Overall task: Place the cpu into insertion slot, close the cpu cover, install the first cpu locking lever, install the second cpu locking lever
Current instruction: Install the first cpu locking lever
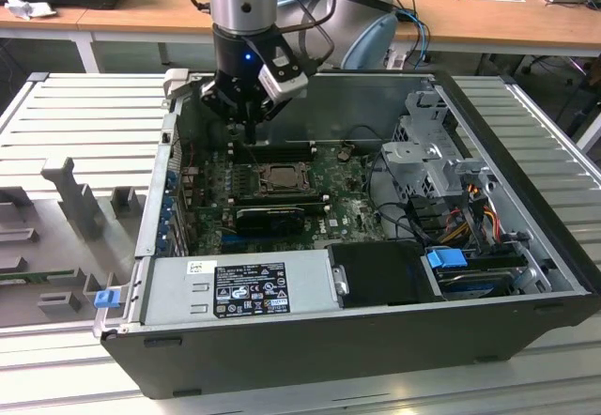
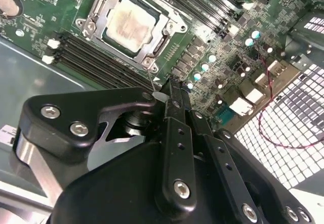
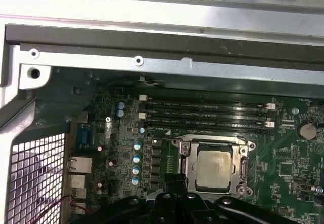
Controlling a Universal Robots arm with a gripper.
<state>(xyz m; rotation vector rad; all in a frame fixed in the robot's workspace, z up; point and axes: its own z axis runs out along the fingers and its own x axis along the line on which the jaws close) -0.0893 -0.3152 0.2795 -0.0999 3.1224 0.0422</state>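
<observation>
The cpu (image 2: 127,22) lies flat in the insertion slot (image 2: 147,60) on the green board, its pale metal top showing through the window of the cpu cover (image 2: 95,17), which lies down around it. The first wrist view shows the same cpu (image 3: 215,169) framed by the cover (image 3: 188,158). A thin wire lever (image 2: 150,77) rises from the socket's corner toward my fingertips; whether they touch is unclear. My gripper (image 2: 172,84) hangs just beside the socket, over the memory slots, fingers together. In the exterior view the gripper (image 1: 252,131) is behind the cpu (image 1: 279,178).
Black memory slots (image 3: 205,116) run along one side of the socket. The open case has a metal back wall (image 3: 162,41), a vented panel (image 2: 298,127), a drive cage (image 1: 437,147) and a power supply (image 1: 244,288). A long black card (image 1: 269,216) lies in front of the socket.
</observation>
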